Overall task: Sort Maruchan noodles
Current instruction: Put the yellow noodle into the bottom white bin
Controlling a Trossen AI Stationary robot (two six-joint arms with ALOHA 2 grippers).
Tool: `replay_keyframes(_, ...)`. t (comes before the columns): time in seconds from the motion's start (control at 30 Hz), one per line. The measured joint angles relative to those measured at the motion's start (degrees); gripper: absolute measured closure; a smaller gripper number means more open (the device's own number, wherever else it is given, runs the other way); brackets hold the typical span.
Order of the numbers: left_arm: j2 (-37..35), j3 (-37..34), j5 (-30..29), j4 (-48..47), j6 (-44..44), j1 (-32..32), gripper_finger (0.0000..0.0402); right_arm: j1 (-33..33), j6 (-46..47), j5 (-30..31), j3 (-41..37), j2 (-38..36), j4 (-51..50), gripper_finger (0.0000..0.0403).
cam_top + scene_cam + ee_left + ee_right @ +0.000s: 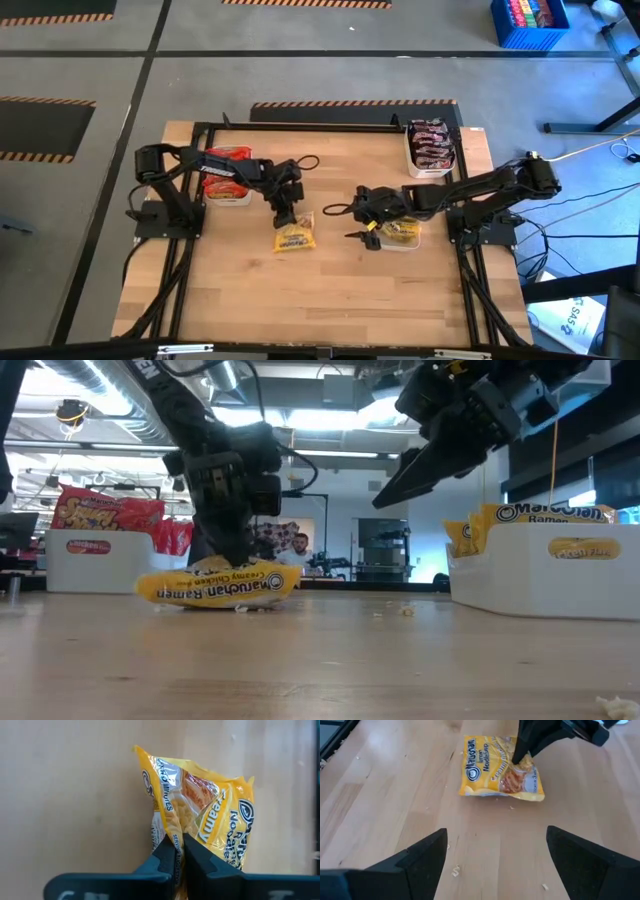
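My left jaws [177, 851] are pinched shut on a fold of the yellow Creamy Chicken ramen packet [294, 238], which lies on the wooden desk [330, 300] near its middle, crumpled where I grip it. My right jaws [495, 857] hang wide apart above the desk just right of that packet, holding nothing. Beside them a white tray [560, 575] carries more yellow packets [545, 515]. Farther back on the left, another white tray [105, 560] holds red-orange packets [226, 165]. At the far right corner a third tray [409, 150] holds dark brown packets [431, 142].
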Motion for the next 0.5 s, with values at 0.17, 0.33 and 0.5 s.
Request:
replay_keyframes(0.17, -6.51, -0.1, -7.33, 0.02, -0.1, -0.88, 0.0392, 0.0, 1.02, 2.78, 0.28, -4.77, -3.33, 0.0084)
replay_keyframes(0.33, -15.07, -0.1, -15.95, 1.25, -0.45, -2.94, 0.0393, 0.0, 1.16, 6.02, 0.29, -10.48, -5.78, 0.0084)
replay_keyframes(0.5, -22.24, -0.1, -27.01, 5.49, -0.53, -5.96, 0.0393, -0.02, 0.96, 10.14, 0.25, -13.16, -5.11, 0.0084)
